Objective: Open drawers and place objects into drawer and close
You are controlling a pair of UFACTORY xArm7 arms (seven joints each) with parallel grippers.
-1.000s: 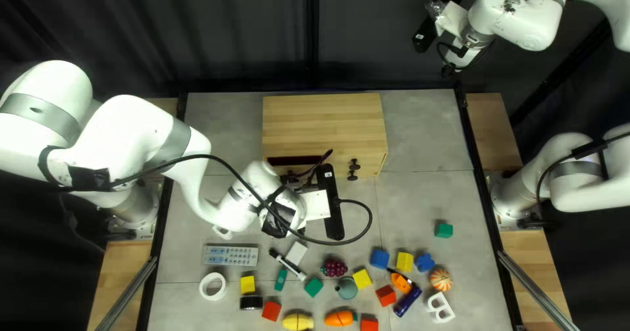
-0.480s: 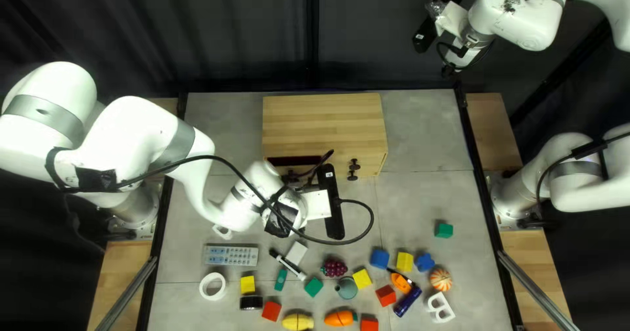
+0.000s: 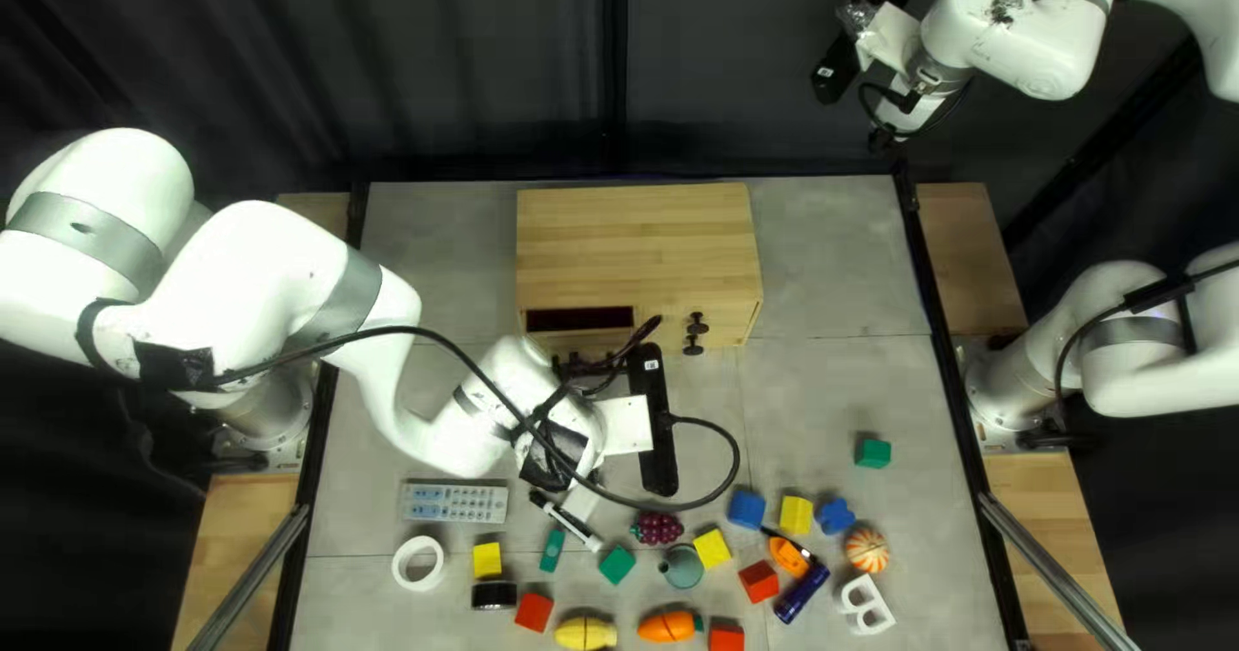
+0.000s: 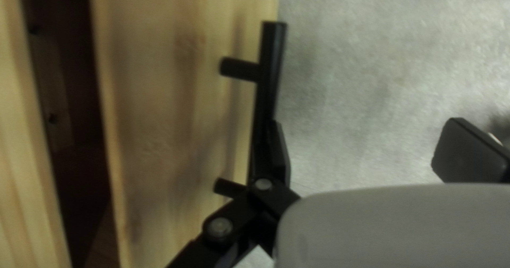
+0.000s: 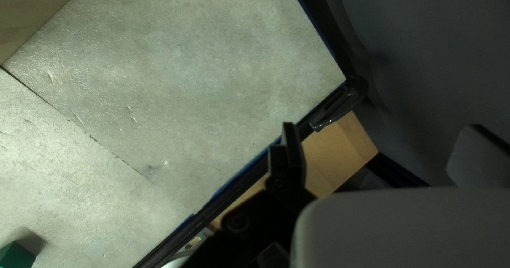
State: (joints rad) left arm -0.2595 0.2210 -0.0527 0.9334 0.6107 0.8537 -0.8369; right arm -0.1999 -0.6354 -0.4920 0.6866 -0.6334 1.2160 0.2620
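Opening looks started: at the cabinet's (image 3: 639,245) front, the drawer (image 4: 164,114) stands ajar, left gripper (image 4: 369,146) spread, one finger by the handle (image 4: 272,61); right gripper's (image 5: 377,151) spread too. Blue block (image 3: 746,508) and others lie before the cabinet; you've loading, closing left.

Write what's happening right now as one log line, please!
left pincer: open, one finger by black handle | right pincer: open, empty | wooden box: dark opening | green block: on table

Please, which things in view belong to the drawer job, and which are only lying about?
Job: wooden cabinet; black handle; left gripper.

Lying about, though any may be meant for the drawer: remote; marker; white ring; toy grapes; coloured blocks.
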